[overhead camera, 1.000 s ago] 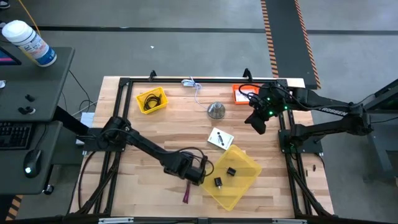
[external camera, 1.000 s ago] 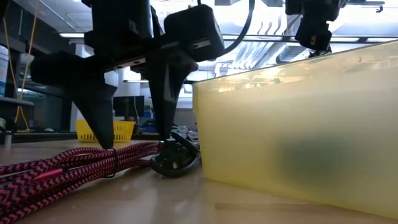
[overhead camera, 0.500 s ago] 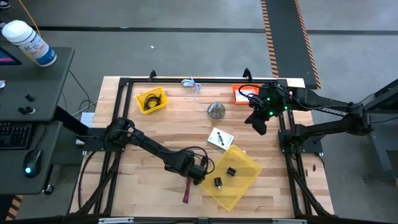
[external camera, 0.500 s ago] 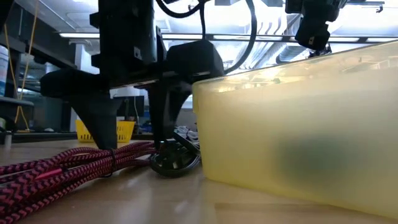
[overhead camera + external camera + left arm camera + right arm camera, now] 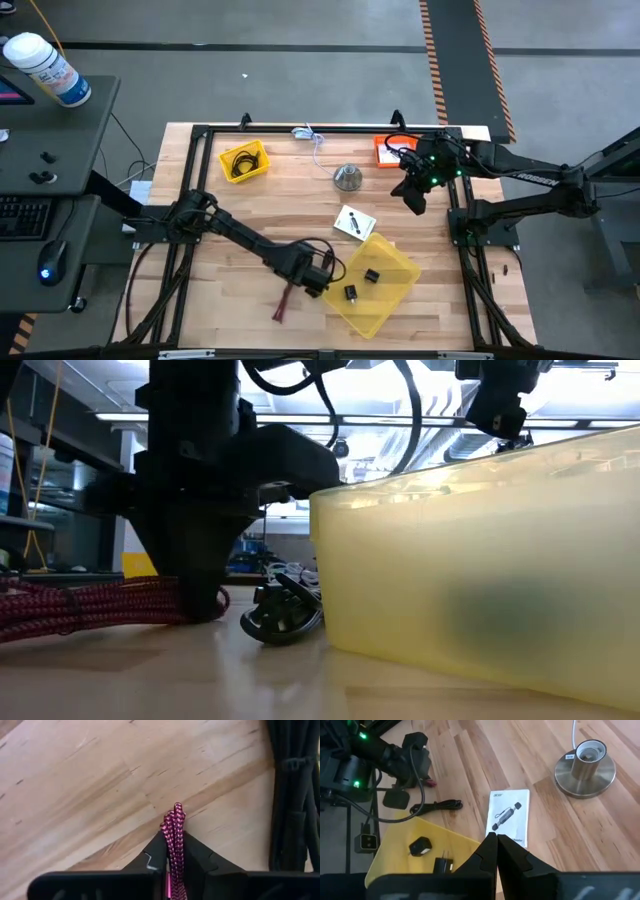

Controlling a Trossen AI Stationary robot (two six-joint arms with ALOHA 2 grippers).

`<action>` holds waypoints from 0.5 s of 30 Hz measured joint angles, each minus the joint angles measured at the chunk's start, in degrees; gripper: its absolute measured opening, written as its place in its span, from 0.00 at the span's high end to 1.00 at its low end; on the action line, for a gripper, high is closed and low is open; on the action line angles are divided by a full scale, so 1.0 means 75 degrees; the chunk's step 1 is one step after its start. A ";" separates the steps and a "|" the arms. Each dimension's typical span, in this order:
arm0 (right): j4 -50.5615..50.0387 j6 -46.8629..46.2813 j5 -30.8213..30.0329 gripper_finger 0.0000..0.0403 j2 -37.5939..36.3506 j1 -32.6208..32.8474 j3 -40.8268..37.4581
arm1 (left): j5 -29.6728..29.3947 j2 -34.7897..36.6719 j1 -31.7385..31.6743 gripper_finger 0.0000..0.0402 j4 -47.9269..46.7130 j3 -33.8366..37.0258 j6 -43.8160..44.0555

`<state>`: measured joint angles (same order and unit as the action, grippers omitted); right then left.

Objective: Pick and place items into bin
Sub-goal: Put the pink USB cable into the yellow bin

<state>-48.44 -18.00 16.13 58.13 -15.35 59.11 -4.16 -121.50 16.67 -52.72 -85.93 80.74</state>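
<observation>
The maroon braided stick [image 5: 282, 303] lies on the wood at the near middle, and my left gripper [image 5: 300, 284] is shut on its far end. A black cable coil [image 5: 318, 255] lies just beyond it, beside the yellow bin [image 5: 395, 262]. The bin holds two small black cubes [image 5: 372, 275] [image 5: 351, 292]. A white card [image 5: 354, 222] rests flat on the table by the bin's far corner. My right gripper [image 5: 415, 200] hangs shut above the table's far right. My left gripper pinches the stick's looped end [image 5: 175, 820] between its two fingers [image 5: 192, 856], several braided strands together. The fingers point down from above and lie across the bundle. The loop tip pokes out past them. The rest of the stick [image 5: 90, 605] lies on the table.
A silver metal dome [image 5: 347, 177] stands at the far middle, with a thin white cord [image 5: 312, 138] behind it. A small yellow tray [image 5: 243, 161] with a black cable sits far left, and an orange object [image 5: 390, 150] far right. A black frame [image 5: 330, 129] rims the table.
My left gripper has rolled about its downward axis and shut on the maroon stick's end. The stick has swung around on the table: its free near end has gone toward the left edge, while the gripped end has stayed by the black coil.
</observation>
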 joint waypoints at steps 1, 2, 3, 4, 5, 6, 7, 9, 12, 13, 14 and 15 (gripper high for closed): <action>0.0002 -0.0003 -0.0049 1.00 0.0000 0.0000 0.0000 | 0.0022 0.0032 -0.0024 0.95 -0.0021 0.0003 -0.0201; 0.0000 -0.0015 -0.0088 1.00 0.0000 0.0000 0.0000 | 0.0043 0.0064 -0.0024 0.97 -0.0070 0.0009 -0.0459; 0.0000 -0.0017 -0.0113 1.00 0.0000 0.0000 0.0000 | 0.0038 0.0100 -0.0028 0.98 -0.0127 0.0012 -0.0742; 0.0000 -0.0017 -0.0136 1.00 0.0000 0.0000 0.0000 | 0.0005 0.0165 -0.0053 0.99 -0.0245 0.0026 -0.0982; 0.0000 -0.0020 -0.0163 1.00 0.0000 0.0000 0.0000 | -0.0058 0.0270 -0.0106 0.98 -0.0449 0.0032 -0.1162; -0.0003 -0.0020 -0.0163 1.00 0.0000 0.0000 -0.0002 | -0.0115 0.0413 -0.0160 0.98 -0.0704 0.0030 -0.1345; -0.0002 -0.0023 -0.0165 1.00 0.0000 0.0000 0.0000 | -0.0210 0.0555 -0.0244 0.98 -0.0965 0.0022 -0.1526; -0.0003 -0.0088 -0.0165 1.00 0.0000 0.0000 0.0000 | -0.0497 0.0835 -0.0461 0.99 -0.1560 0.0017 -0.1908; 0.0000 -0.0184 -0.0244 1.00 0.0000 0.0000 0.0000 | -0.1156 0.1325 -0.0869 0.99 -0.2039 0.0022 -0.2748; 0.0001 -0.0192 -0.0253 1.00 0.0000 0.0001 0.0000 | -0.1348 0.1519 -0.1025 0.99 -0.2160 0.0017 -0.3099; 0.0002 -0.0193 -0.0256 1.00 0.0000 0.0000 0.0000 | -0.1509 0.1690 -0.1190 0.99 -0.2320 0.0017 -0.3448; 0.0002 -0.0194 -0.0259 1.00 0.0000 0.0000 0.0000 | -0.1647 0.1837 -0.1375 0.99 -0.2427 0.0017 -0.3762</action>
<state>-48.42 -19.45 14.19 58.13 -15.35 59.11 -16.52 -107.72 6.36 -70.92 -85.80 52.53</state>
